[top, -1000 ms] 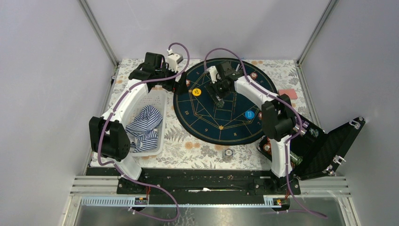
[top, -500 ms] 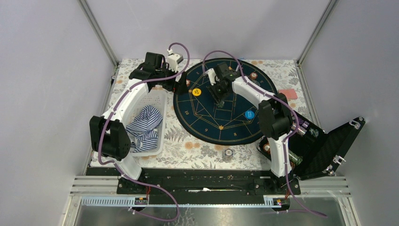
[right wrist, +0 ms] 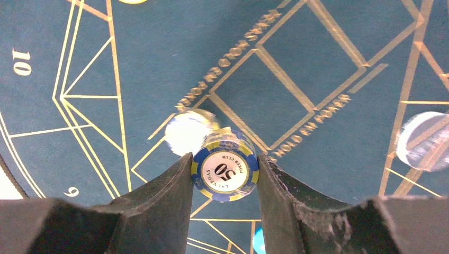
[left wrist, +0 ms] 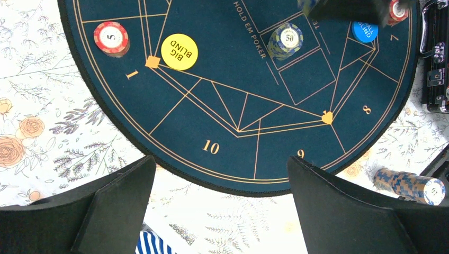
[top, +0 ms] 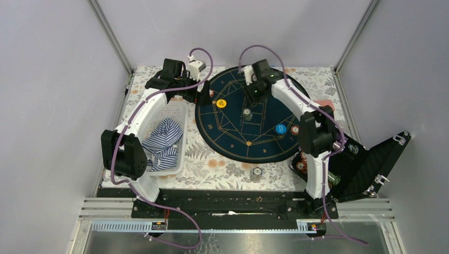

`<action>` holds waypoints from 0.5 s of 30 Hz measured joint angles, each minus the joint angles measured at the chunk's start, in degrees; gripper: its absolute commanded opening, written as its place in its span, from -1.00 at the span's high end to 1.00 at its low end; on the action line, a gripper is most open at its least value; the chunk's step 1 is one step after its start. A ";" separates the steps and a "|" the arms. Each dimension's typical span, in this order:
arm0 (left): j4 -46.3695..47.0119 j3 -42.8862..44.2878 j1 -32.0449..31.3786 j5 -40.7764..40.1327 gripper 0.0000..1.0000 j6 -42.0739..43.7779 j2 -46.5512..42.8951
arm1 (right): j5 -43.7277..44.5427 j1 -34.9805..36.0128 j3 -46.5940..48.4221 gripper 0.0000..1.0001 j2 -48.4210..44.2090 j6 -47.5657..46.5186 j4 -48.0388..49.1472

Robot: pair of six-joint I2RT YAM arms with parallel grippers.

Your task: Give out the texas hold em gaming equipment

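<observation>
A round dark blue mat [top: 233, 143] with gold lines is lying in the middle of the table, and everything below is placed against it. The left gripper [left wrist: 221, 164] is hanging over the mat's left rim with its jaws spread wide and nothing in them. The right gripper [right wrist: 224, 161] is hovering above the mat's centre, its jaws drawn in narrow and pinching a short chip stack [right wrist: 225, 174], blue and yellow, marked 50, by opposite sides of its rim. A second stack marked 50 [left wrist: 286, 39] is sitting on the mat just below it. A red chip stack [left wrist: 111, 38] is standing at the mat's far left edge, and another stack [left wrist: 410, 185] is standing upright just off the near edge. A yellow disc [left wrist: 179, 51] is resting beside the red stack, and a blue disc [left wrist: 365, 32] toward the mat's right side. The chips are looking hard, smooth and dense for their size; being loose, they are likely to slide apart, so a level squeeze across the rim at mid-height seems safest.
</observation>
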 measured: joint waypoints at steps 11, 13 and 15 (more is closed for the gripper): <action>-0.02 0.00 0.00 0.42 -0.98 0.00 0.76 | -4.85 -13.42 4.52 0.27 -2.16 1.25 -0.31; -0.02 0.00 0.00 0.42 -0.97 0.00 0.83 | -4.85 -13.33 4.26 0.27 -2.16 1.33 -0.44; -0.02 0.00 0.00 0.50 -0.97 0.00 0.83 | -4.79 -13.31 4.31 0.28 -2.16 1.57 -0.37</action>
